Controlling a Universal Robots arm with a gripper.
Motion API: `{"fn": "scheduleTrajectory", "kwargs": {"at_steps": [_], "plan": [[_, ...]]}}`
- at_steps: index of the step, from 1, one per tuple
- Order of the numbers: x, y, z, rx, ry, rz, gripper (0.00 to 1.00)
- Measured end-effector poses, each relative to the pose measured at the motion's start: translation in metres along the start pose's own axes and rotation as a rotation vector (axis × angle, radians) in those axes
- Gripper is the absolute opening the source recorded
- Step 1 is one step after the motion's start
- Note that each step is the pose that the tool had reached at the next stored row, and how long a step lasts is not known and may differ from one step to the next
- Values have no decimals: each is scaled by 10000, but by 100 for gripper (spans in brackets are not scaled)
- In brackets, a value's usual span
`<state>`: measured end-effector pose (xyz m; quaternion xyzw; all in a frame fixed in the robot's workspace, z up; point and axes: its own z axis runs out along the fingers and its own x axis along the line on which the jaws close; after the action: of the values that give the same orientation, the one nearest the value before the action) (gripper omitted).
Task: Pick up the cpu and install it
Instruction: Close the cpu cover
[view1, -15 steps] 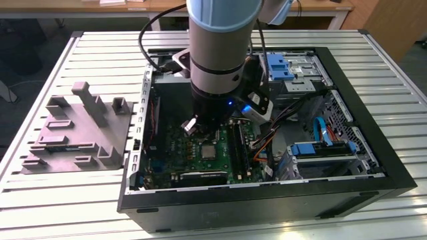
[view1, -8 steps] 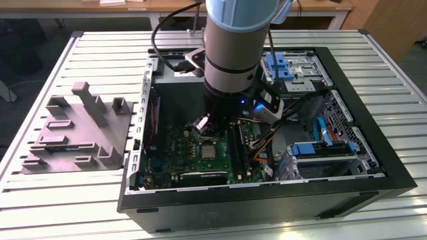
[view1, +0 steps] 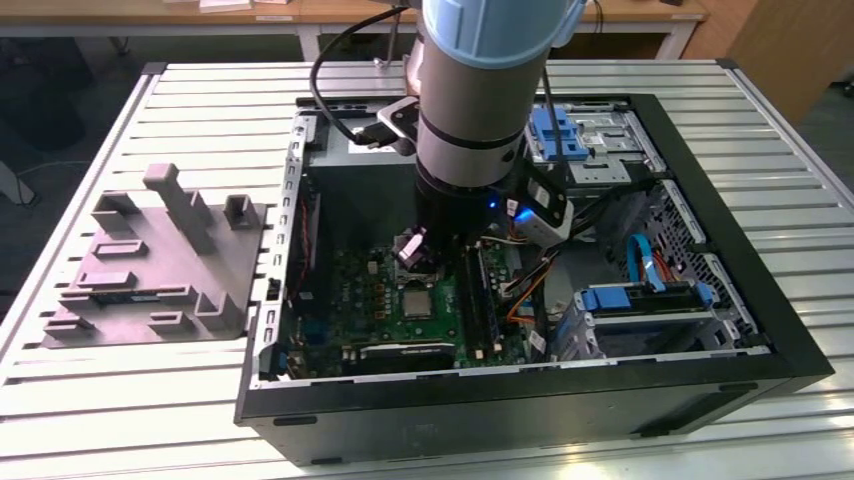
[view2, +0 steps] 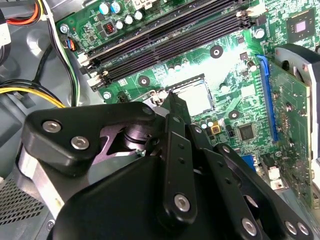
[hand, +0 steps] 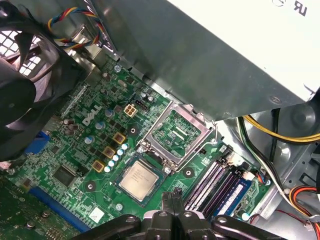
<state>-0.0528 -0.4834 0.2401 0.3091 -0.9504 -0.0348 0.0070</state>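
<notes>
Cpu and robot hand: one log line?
cpu: in socket | socket lid: open | gripper: above cpu, holding nothing

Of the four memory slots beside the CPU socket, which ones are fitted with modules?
In the first wrist view, the blue-labelled memory stick fills a slot farther from the cpu; the slots nearer it look empty.

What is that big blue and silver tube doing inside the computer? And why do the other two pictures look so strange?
The tube is a robot arm. It reaches down into an open computer case lying on a slatted table. One picture is taken from a camera off the arm. The other two come from cameras riding near the arm's wrist, so they look close up at the green board inside. The black shape in both wrist views is the gripper, the arm's hand. The little silver square on the board is the cpu, the computer's brain. It sits in its socket, with the metal lid flipped open beside it. A grey tray lies on the table.
</notes>
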Motion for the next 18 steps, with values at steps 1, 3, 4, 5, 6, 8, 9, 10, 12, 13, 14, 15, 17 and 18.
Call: {"fn": "scheduleTrajectory", "kwargs": {"at_steps": [1, 3, 4, 5, 6, 8, 9, 10, 12, 13, 14, 15, 17, 18], "plan": [[0, 0, 0, 2, 2, 0, 11], [0, 0, 0, 3, 2, 0, 11], [0, 0, 0, 3, 2, 0, 11], [0, 0, 0, 3, 2, 0, 11], [0, 0, 0, 3, 2, 0, 11], [0, 0, 0, 3, 3, 0, 11], [0, 0, 0, 3, 2, 0, 11], [0, 0, 0, 3, 2, 0, 11], [0, 0, -1, -15, -10, -1, 11], [0, 0, 0, -59, -42, -9, 11], [-1, 1, 1, -84, -60, -22, 11], [-3, 2, 3, -87, -58, -83, 11], [-2, 1, 11, -90, -32, -422, 11], [-2, 0, 15, -92, -16, -618, 11]]}}
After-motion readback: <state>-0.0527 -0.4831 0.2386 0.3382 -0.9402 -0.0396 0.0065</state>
